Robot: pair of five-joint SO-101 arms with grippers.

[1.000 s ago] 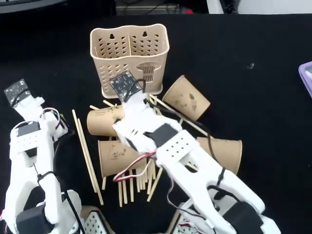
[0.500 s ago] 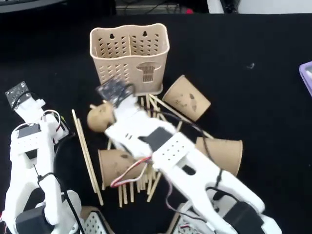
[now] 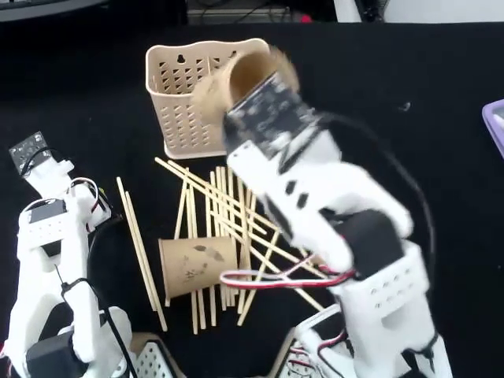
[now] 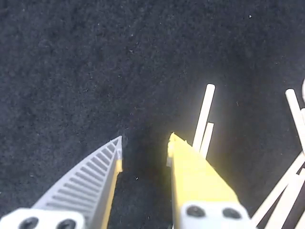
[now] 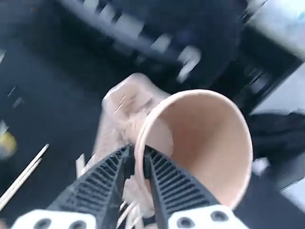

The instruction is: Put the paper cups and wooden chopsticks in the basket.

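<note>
My right gripper (image 5: 138, 149) is shut on the rim of a paper cup (image 5: 200, 143), one finger inside and one outside. In the high view this cup (image 3: 250, 72) hangs tilted in the air at the top right edge of the beige basket (image 3: 179, 94), under the raised right arm (image 3: 315, 189). A second paper cup (image 3: 197, 266) lies on its side among several wooden chopsticks (image 3: 216, 213) in front of the basket. My left gripper (image 4: 145, 138) is open just above the black cloth, beside the ends of two chopsticks (image 4: 204, 114). The left arm (image 3: 49, 228) stands at the left.
A purple object (image 3: 496, 118) shows at the right edge of the table. Two long chopsticks (image 3: 140, 252) lie between the left arm and the lying cup. The right arm hides the table area to the right of the chopsticks.
The right arm took a cup from the pile and lifted it up to the basket's top edge, uncovering the chopsticks. The left arm has kept still.
</note>
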